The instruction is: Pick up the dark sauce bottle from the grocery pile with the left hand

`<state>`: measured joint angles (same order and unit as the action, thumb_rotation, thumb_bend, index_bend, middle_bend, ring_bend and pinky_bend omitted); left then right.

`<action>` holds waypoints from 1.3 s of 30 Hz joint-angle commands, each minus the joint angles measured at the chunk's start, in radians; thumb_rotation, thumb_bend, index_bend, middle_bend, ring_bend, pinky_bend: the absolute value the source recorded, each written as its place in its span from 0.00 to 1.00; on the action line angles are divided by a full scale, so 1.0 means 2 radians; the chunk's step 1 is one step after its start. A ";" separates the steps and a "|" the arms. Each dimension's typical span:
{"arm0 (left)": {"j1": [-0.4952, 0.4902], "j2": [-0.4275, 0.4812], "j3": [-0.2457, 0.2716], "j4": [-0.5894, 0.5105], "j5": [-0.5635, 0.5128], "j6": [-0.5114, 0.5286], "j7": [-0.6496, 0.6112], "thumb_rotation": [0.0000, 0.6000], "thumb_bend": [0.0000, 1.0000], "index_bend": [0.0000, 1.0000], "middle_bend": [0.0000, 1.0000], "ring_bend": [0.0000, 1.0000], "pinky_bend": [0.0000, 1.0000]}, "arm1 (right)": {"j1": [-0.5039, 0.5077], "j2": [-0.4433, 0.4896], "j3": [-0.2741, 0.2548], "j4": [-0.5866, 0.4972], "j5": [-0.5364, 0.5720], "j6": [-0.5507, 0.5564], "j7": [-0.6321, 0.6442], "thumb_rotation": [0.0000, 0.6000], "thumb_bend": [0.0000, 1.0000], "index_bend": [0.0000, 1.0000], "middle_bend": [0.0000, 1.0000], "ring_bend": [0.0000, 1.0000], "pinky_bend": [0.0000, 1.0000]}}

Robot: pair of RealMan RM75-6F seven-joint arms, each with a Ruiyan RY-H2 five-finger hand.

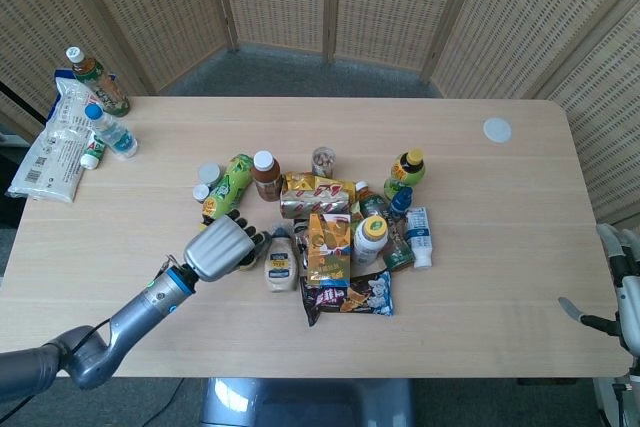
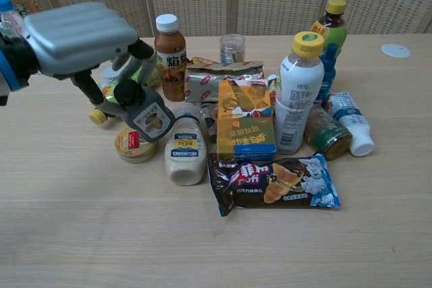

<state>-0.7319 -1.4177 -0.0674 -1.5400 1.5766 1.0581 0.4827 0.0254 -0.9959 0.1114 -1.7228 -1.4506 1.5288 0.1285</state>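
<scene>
While the left hand (image 2: 81, 38) hangs above the near-left edge of the grocery pile (image 1: 320, 227), its fingers are wrapped round the dark sauce bottle (image 2: 143, 111), which is tilted w/ its cap up toward the palm and its label end pointing down-right. Chest view shows the bottle off the table (image 2: 216, 247), above and just beside a small round tin (image 2: 136, 144) and left of the pale mayo bottle (image 2: 184, 153) lying flat. So the step in hand looks like the lift itself: grasp made, bottle clear of the pile, pick basically done but not yet carried clear.

Grip looks partial, more around the neck/upper body than the whole bottle, so I'd judge it could swing or slip if jerked.

Next move, as I read it: raise straight up a bit more, then pull back toward the near-left, away from the brown drink bottle (image 2: 169, 55) and green bottle (image 1: 227, 187) just behind the hand. Keep the wrist steady; avoid brushing the tin or mayo on the way.

Right hand (image 1: 622, 292) sits at the far-right edge in head view, well apart from everything; too little of it shows to tell whether fingers are spread or closed.
</scene>
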 commanded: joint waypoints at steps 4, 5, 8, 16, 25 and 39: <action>0.000 0.038 -0.023 -0.041 -0.009 0.016 0.010 1.00 0.10 0.76 0.67 0.60 0.52 | 0.000 0.000 0.000 -0.001 0.000 0.000 0.000 0.98 0.00 0.00 0.00 0.00 0.00; 0.000 0.045 -0.026 -0.047 -0.011 0.018 0.012 1.00 0.10 0.76 0.67 0.60 0.52 | 0.000 0.000 0.000 -0.001 0.000 0.000 0.000 0.98 0.00 0.00 0.00 0.00 0.00; 0.001 0.058 -0.030 -0.060 -0.013 0.021 0.014 1.00 0.10 0.76 0.67 0.60 0.52 | 0.000 0.000 0.000 -0.001 -0.001 0.000 -0.001 0.98 0.00 0.00 0.00 0.00 0.00; 0.000 0.083 -0.045 -0.084 -0.020 0.029 0.021 1.00 0.10 0.76 0.67 0.60 0.52 | 0.000 0.000 0.000 -0.002 0.000 0.000 -0.002 0.98 0.00 0.00 0.00 0.00 0.00; -0.005 0.111 -0.062 -0.118 -0.026 0.033 0.035 1.00 0.10 0.76 0.67 0.60 0.52 | -0.001 0.000 -0.001 -0.003 -0.002 0.002 -0.001 0.98 0.00 0.00 0.00 0.00 0.00; -0.010 0.140 -0.080 -0.154 -0.038 0.039 0.053 1.00 0.10 0.76 0.67 0.61 0.53 | -0.002 0.002 -0.001 -0.006 -0.004 0.005 0.001 0.99 0.00 0.00 0.00 0.00 0.00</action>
